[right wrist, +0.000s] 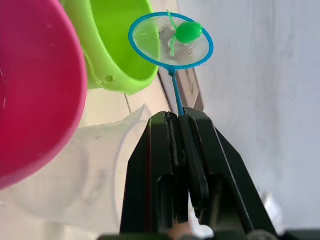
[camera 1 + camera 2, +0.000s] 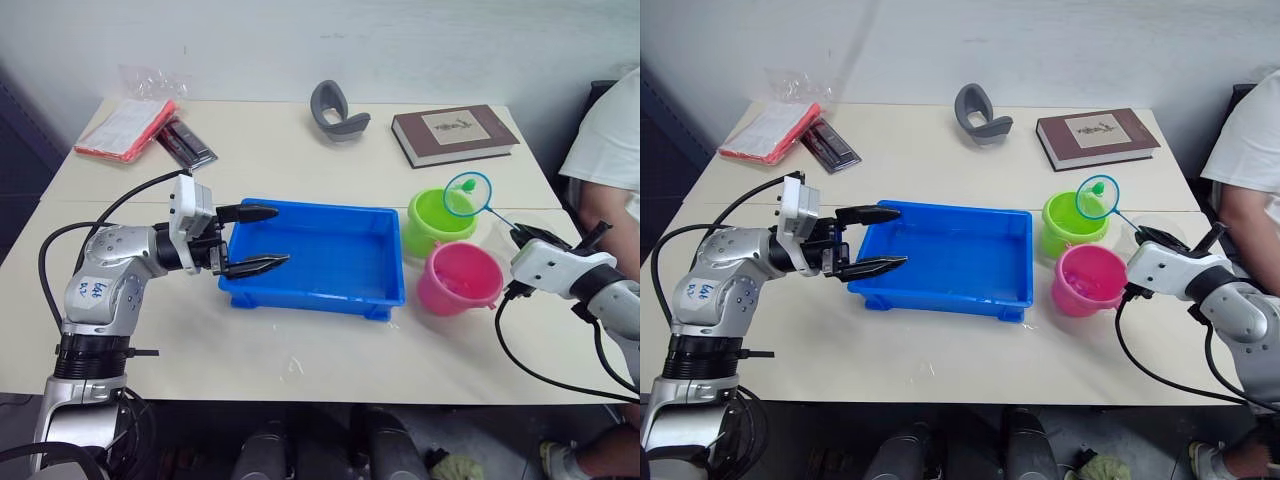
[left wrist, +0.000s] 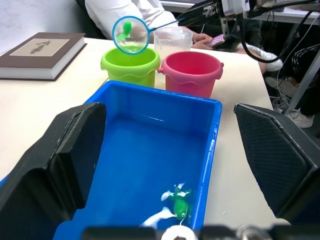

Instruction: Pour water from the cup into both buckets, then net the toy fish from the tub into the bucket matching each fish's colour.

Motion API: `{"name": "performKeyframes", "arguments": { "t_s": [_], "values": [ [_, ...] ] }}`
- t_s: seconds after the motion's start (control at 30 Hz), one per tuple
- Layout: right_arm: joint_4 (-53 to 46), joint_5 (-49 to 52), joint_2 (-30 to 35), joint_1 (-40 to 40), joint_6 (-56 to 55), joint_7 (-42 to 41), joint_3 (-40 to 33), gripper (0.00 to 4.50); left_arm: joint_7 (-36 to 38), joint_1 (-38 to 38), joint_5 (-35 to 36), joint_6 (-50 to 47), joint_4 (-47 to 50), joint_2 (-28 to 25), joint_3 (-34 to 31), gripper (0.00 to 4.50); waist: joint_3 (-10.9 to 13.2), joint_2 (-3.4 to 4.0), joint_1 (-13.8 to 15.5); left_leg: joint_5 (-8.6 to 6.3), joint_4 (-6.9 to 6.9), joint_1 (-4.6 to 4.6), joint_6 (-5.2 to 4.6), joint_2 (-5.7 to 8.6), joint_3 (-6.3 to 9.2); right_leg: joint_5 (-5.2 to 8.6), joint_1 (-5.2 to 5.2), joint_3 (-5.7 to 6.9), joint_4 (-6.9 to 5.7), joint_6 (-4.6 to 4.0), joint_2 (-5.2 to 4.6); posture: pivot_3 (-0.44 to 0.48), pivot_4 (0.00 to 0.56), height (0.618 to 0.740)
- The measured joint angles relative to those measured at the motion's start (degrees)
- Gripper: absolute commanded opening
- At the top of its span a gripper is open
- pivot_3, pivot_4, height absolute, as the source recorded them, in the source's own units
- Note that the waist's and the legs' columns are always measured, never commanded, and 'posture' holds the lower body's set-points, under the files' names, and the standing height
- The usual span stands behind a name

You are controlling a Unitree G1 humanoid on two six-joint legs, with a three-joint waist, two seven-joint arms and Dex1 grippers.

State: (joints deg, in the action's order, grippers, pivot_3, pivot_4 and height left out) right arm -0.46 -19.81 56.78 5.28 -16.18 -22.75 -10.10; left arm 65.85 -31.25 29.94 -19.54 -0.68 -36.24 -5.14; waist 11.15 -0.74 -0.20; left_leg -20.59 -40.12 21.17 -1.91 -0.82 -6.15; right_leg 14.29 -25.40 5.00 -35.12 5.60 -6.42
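Green fish [image 1: 189, 32] nets above green bucket's rim [image 2: 432, 207], right gripper [image 1: 181, 120] clamping net handle [image 1: 176, 95].

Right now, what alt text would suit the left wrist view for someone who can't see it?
A green toy fish sits in the net above the lime green bucket, beside the pink bucket. In the blue tub another green fish remains, framed by open black fingers.
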Motion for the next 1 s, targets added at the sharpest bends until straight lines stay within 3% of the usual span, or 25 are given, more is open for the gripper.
{"name": "performKeyframes", "arguments": {
  "t_s": [0.3, 0.43, 0.63, 0.83, 1.0],
  "values": [
    [2.8, -5.7, 1.2, 0.4, -1.6, 1.8, 0.6, 0.00, 0.0, 0.0, 0.0, -0.3, 0.1, 0.0, 0.1, 4.41, 0.0, 0.00, 0.1, 0.01, -0.02, 0.00, 0.01, 0.00, 0.00, 0.00, 0.01, -0.01, -0.01, 0.00, 0.00, 0.000, 0.150, 0.740],
    [2.6, 3.2, -2.2, 3.4, -2.9, 0.8, -1.4, 0.00, 0.0, 0.4, 0.0, -0.3, 0.2, -0.2, 0.1, 4.41, 0.0, 0.00, -0.1, 0.03, -0.02, -0.01, 0.05, -0.04, -0.01, 0.00, 0.01, -0.02, -0.02, 0.00, 0.07, 0.000, 0.150, 0.740],
    [-5.1, 26.4, -1.9, 11.1, 2.8, -18.9, 1.9, 0.00, 5.6, 4.6, -2.6, 5.8, -2.6, -6.3, -0.6, 4.41, 0.0, 0.03, -0.9, 0.03, -0.01, -0.08, 0.06, -0.09, 0.01, 0.01, 0.01, 0.00, -0.07, -0.03, 0.10, 0.000, 0.150, 0.740],
    [-8.2, 27.5, -3.1, 23.5, 11.2, -31.3, 14.7, 0.00, 7.2, 6.9, -3.0, 7.0, -4.3, -7.7, -1.7, 4.41, 0.0, 0.03, -0.7, -0.03, -0.11, 0.00, -0.06, -0.03, 0.02, 0.00, 0.00, 0.02, -0.09, -0.02, -0.07, 0.000, 0.150, 0.740],
    [-0.9, 19.1, -3.1, 31.3, 10.2, -39.9, 24.6, 0.00, 6.9, 10.6, -3.2, 5.6, -1.6, -10.3, -1.9, 4.41, 0.0, 0.04, -0.2, -0.07, -0.09, 0.11, -0.14, 0.03, 0.03, 0.01, -0.04, 0.09, -0.02, -0.02, -0.12, 0.000, 0.150, 0.740]
  ]
}}
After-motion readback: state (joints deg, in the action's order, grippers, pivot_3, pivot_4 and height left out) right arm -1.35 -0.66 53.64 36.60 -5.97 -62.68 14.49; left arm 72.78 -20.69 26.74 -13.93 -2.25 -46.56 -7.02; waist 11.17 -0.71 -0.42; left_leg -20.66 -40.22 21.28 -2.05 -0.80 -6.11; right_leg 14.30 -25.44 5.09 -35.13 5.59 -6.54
